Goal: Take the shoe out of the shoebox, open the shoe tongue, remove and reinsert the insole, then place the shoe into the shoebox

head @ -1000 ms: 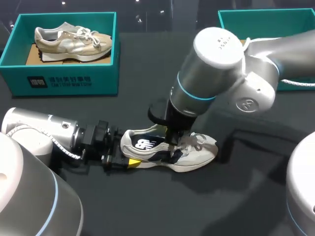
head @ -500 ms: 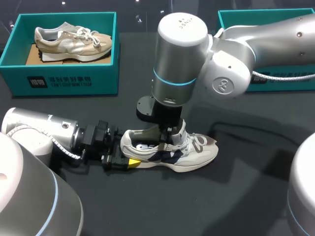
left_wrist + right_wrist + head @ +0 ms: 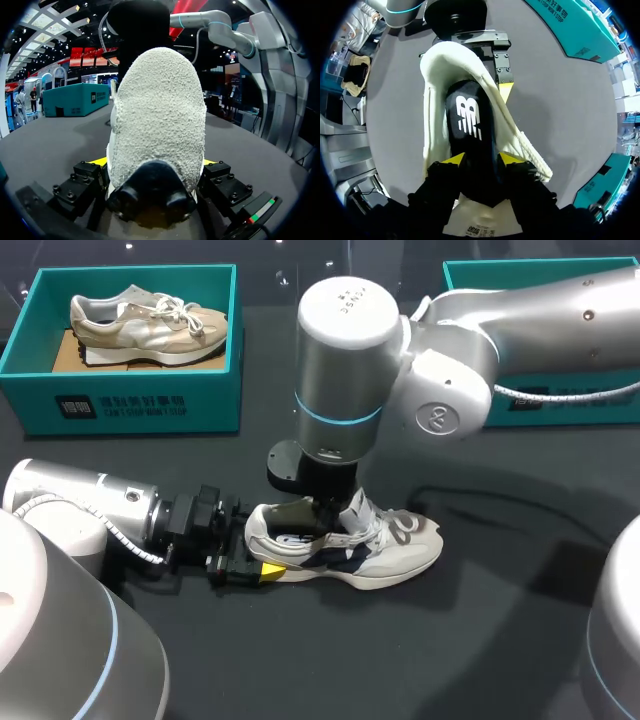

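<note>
With our left gripper (image 3: 262,568) clamped on the heel of the shoe (image 3: 345,545), which lies out on the table (image 3: 480,640), our right gripper (image 3: 481,159) has shifted heelward over the insole (image 3: 469,117), whether gripping we cannot tell, so pulling it out seems next.

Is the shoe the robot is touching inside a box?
No, the shoe lies on the black table, well apart from the green box.

Right pincer (image 3: 475,159) farther toward the heel of the shoe (image 3: 395,558) than before, now down around the insole (image 3: 470,120).
</note>
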Robot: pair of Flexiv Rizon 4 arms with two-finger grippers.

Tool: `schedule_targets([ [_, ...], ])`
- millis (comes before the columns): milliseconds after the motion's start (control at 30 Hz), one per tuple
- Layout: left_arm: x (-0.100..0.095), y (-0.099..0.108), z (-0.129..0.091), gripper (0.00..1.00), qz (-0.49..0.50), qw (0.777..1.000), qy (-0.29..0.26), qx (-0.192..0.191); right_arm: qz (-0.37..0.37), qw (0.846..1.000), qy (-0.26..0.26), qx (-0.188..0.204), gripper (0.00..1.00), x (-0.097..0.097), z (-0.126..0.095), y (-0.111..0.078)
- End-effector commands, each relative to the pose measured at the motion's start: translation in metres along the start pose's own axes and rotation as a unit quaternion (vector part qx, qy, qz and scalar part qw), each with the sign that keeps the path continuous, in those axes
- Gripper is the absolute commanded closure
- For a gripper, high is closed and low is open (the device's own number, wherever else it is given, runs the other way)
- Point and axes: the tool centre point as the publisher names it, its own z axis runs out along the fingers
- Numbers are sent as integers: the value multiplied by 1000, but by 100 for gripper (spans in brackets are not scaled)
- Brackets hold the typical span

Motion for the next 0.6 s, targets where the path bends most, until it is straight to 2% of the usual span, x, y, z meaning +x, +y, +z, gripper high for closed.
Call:
schedule_targets([
  [33,0,2,0,100,1,1000,-1,0,0,1000,-26,0,58,3,9,6],
  [200,0,2,0,100,1,1000,-1,0,-6,999,-43,-2,54,5,20,8],
  [367,0,2,0,100,1,1000,-1,0,-9,1000,-20,-3,55,6,26,7],
  [533,0,2,0,100,1,1000,-1,0,-12,1000,27,-4,59,6,36,5],
  [600,0,2,0,100,1,1000,-1,0,-11,999,39,-5,67,6,38,5],
])
